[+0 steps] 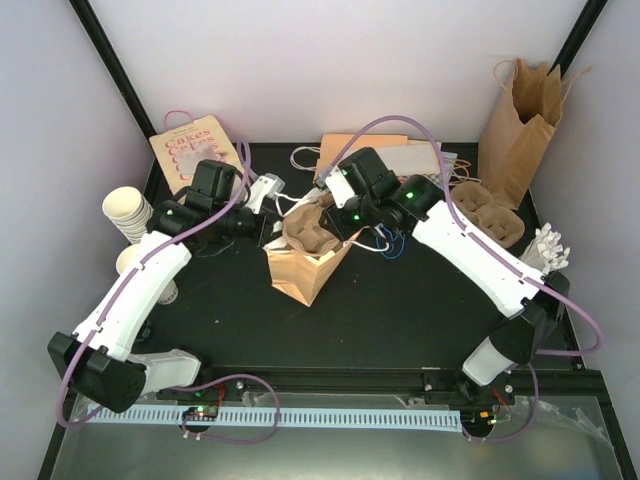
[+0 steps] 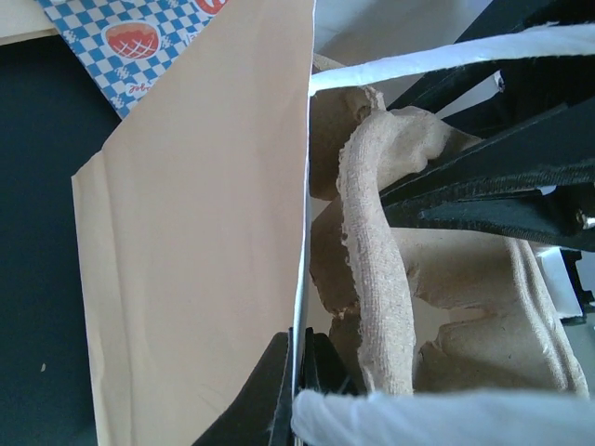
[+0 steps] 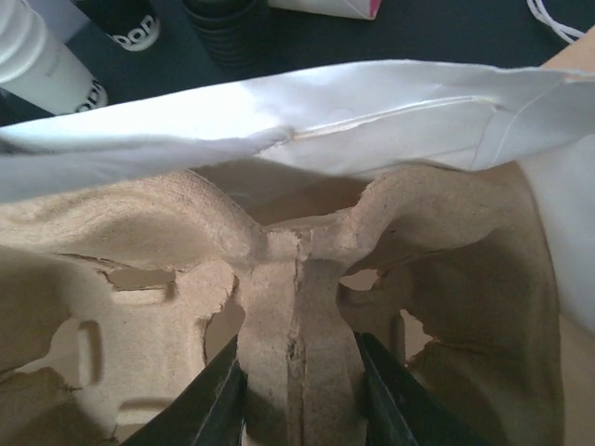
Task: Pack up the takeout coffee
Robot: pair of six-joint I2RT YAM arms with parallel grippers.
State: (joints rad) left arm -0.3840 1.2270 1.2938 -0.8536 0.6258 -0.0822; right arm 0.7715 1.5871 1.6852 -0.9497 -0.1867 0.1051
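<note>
Closed between the black fingers (image 3: 209, 413) of the right gripper (image 3: 297, 346): central ridge of the moulded brown pulp cup carrier (image 3: 139, 237), seated inside the tan paper bag with white lining (image 1: 298, 276). Beyond, left gripper (image 2: 297, 372) clamped on the bag's wall. Risks tearing the soft ridge, or tipping the bag, under a skewed pull. Lidded cream takeout coffee not discernible in any view.

Pretty sure this was a robot lab booth, not a real cafe. Plain white walls (image 1: 300, 60) and black frame posts (image 1: 108, 62) boxed in a black worktop (image 1: 400, 320), with the left arm (image 1: 145, 285) and right arm (image 1: 480, 255) either side of an open brown bag (image 1: 298, 275). Cafe props surrounded that bag: pulp carrier (image 1: 310, 232) inside, stacked cups (image 1: 127, 212) left, spare carriers (image 1: 492, 215) right, taller bag (image 1: 520, 130) behind-right.
</note>
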